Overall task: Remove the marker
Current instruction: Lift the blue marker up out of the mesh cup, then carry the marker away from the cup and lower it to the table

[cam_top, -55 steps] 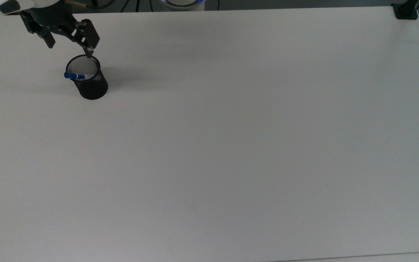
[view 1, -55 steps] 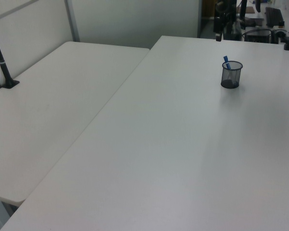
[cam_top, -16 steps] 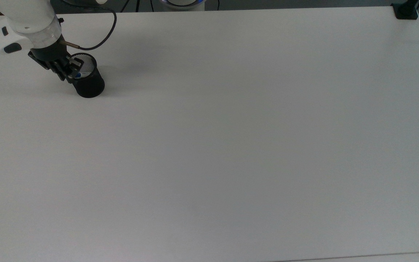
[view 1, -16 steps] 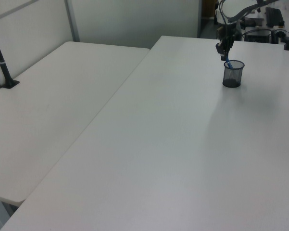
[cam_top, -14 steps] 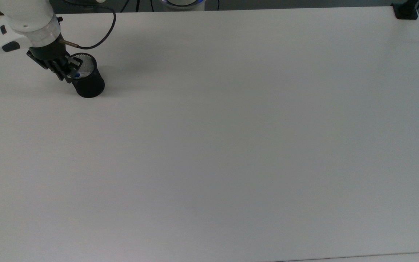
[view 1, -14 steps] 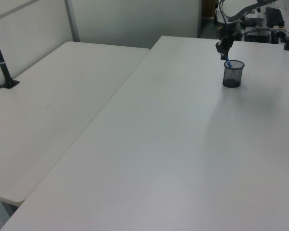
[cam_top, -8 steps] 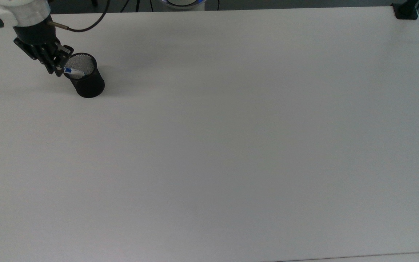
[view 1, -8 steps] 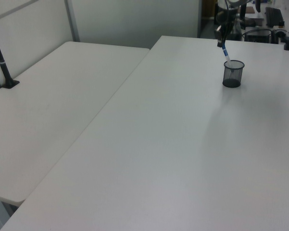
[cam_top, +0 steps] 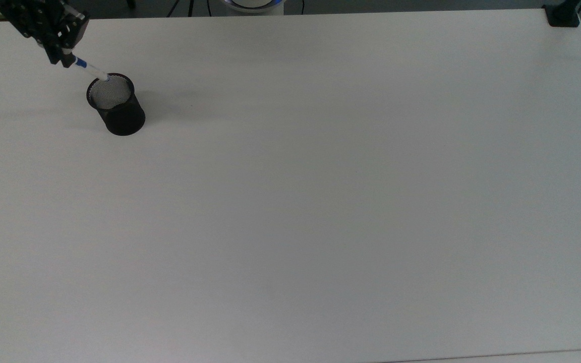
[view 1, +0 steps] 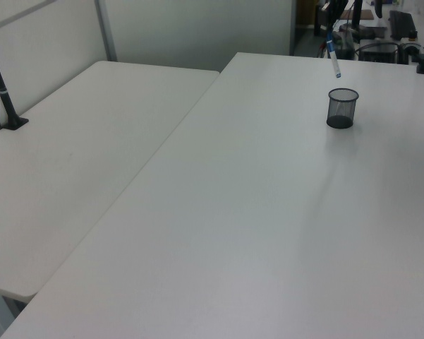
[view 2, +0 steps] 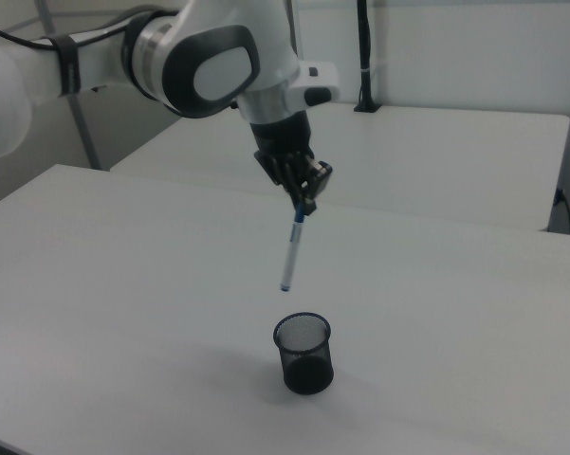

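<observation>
The marker (view 2: 289,252) hangs clamped by its upper, capped end in the jaws and is fully clear of the black mesh cup.

Items, largest to smallest:

1. Counter (cam_top: 321,201). A wide white surface lying well below the jaws. Apart from the cup and a black stand base at the far right corner, nothing stands on the part that the top view covers.
2. Panda arm (view 2: 218,66). A white arm with dark joints; its wrist points downward in the right view, and the jaws sit at its lower end.
3. Black mesh cup (view 2: 303,354). It stands upright on the counter, below the jaws and slightly toward the right view's right. No contents are visible through its open rim.
4. Gripper (view 2: 303,202). The jaws are closed on the marker's top end.
5. Marker. It extends down from the jaws, tilted a little off vertical. In the right view its lower tip is above the cup's rim, with open space between them. In the top view the tip appears over the rim's edge (cam_top: 105,77), but the right view shows that there is no contact.

Task status: the extraction appears complete, since the marker is out of the cup and held in the air. What probably remains is to carry the marker sideways, away from the cup, and put it down on a bare part of the counter.
</observation>
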